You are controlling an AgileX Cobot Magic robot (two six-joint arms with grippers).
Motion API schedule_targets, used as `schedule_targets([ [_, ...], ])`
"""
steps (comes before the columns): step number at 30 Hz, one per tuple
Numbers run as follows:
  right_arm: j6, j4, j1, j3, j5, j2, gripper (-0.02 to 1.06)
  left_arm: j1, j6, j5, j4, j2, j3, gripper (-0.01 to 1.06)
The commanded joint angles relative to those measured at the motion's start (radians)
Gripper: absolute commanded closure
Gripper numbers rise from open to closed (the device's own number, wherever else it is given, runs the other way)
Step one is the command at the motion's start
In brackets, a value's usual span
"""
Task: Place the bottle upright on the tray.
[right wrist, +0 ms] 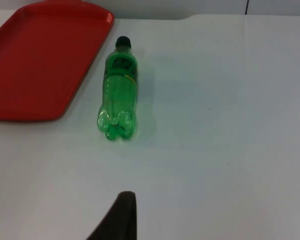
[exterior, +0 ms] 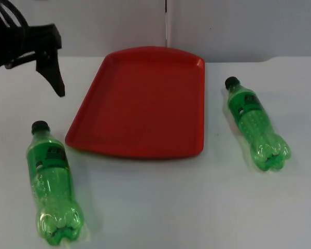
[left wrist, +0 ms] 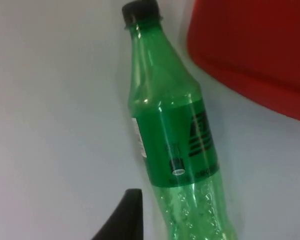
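I cannot tell whether the fingers of my left gripper [exterior: 56, 83] are spread or together; what I can see of it from above is a dark pointed tip hanging over the white table [exterior: 160, 207] near the far left, above and well apart from the left bottle [exterior: 53, 187], and it holds nothing. Through my left wrist, one black fingertip [left wrist: 125, 217] stands just beside that bottle [left wrist: 172, 145], which lies flat on its side with its black cap [left wrist: 140, 10] pointing toward the partition wall [exterior: 223, 26], its green label facing up and its ribbed lower body running off toward me. The rounded corner of the red tray [left wrist: 255, 55] lies close to the bottle's shoulder, but the two are apart. My right arm waits back from the work; of my right gripper I see one black fingertip [right wrist: 117, 217] over bare table, and I cannot tell how its fingers stand. Well ahead of it the right bottle [right wrist: 119, 90] also lies on its side, cap toward the wall, lobed base toward me, near the tray's edge [right wrist: 85, 75] without touching it. From above, the tray [exterior: 145, 101] sits between the two bottles with nothing on it, the right bottle [exterior: 255, 124] slightly angled, its base farther from the tray than its cap.
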Motion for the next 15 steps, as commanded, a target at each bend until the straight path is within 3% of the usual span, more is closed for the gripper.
schedule_targets([
  [1,-0.004,0.001,-0.007,0.001,-0.004,-0.004,0.00,-0.019,-0.068,-0.013,0.037,0.036,-0.016,0.00],
  [9,-0.004,0.001,-0.007,0.001,-0.004,-0.004,0.00,-0.091,-0.167,-0.006,0.099,0.181,-0.099,0.00],
  [15,-0.004,0.001,-0.007,0.001,-0.004,-0.004,0.00,-0.095,-0.228,-0.044,0.135,0.254,-0.106,0.00],
])
